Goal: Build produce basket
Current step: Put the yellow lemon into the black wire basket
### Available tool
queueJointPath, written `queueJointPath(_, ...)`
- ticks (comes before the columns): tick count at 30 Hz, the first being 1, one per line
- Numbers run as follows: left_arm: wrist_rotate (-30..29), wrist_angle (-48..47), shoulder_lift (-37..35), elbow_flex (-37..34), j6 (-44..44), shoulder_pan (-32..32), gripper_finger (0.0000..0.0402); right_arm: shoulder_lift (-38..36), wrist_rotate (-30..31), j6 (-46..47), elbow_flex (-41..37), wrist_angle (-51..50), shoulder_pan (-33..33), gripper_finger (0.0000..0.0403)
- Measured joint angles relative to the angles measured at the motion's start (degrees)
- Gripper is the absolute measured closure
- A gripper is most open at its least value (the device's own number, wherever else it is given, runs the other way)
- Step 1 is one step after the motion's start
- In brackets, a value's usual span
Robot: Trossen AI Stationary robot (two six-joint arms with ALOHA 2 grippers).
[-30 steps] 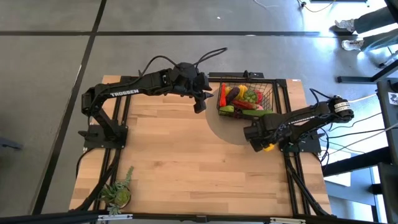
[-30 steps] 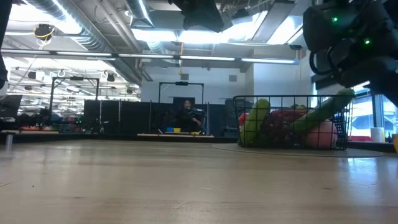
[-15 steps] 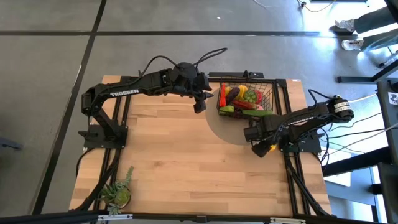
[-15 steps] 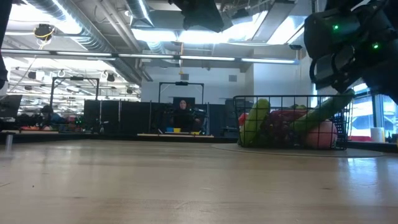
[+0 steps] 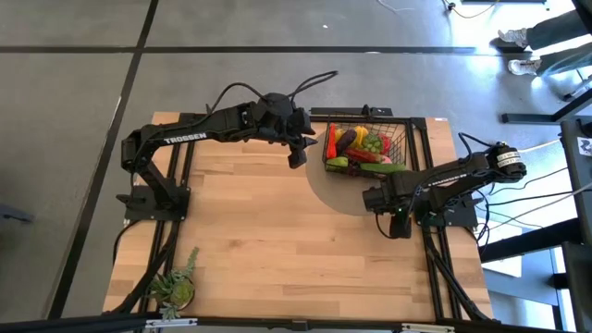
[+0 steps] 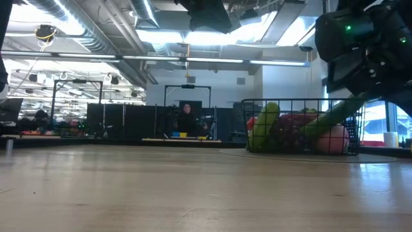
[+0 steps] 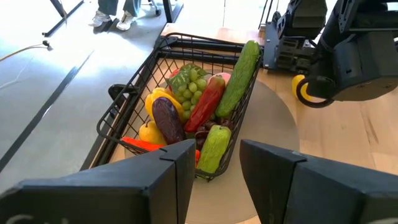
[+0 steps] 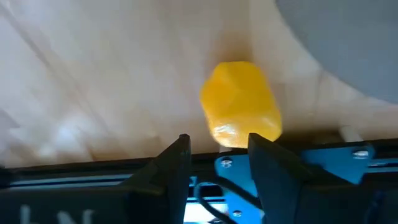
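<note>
Wood table (image 5: 259, 231): pale planks with both dark arms over it; I see a grey round mat (image 5: 326, 191) under the basket at its far right.
Left arm: stretched along the far edge, ending just left of the basket.
Right arm: reaching in from the right edge, bent down near the table's right side, this side of the basket.
Basket (image 7: 193, 41): black wire mesh, upright on the mat, filled with produce.
Potted plant (image 5: 176, 289): near left corner, well apart from everything else.
Cucumber (image 7: 237, 74): leaning along one side of the basket, its tip above the rim.
Red pepper (image 7: 208, 99): lying beside the cucumber, with the green grapes (image 7: 196, 87) touching it.
Eggplant (image 7: 166, 118): purple, on top of the pile near the carrot (image 7: 146, 144).
Left gripper (image 5: 296, 155): hanging above the table beside the basket; its fingers (image 7: 168, 180) stand parted with nothing between them, touching nothing.
Right gripper (image 5: 398, 227): pointing down at the wood; its fingers (image 8: 177, 165) stand apart and I see nothing clamped between them.
Yellow piece (image 8: 241, 106): outside the basket, lying on the wood just past the right gripper's fingertips; I cannot tell whether the tips touch it.
Person (image 6: 187, 119): far back in the room, seated.
</note>
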Motion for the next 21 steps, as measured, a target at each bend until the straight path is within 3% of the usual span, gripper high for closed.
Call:
queueJointPath(12, 0.52, 0.00, 0.00, 0.00, 0.07, -0.11, 0.0287, 0.00, 0.48, -2.26, 0.00, -0.11, -0.04, 0.0250)
queueJointPath(21, 13.20, -4.71, 0.07, 0.00, 6.01, -0.11, 0.0287, 0.00, 0.50, -1.34, 0.00, 0.07, -0.04, 0.0250)
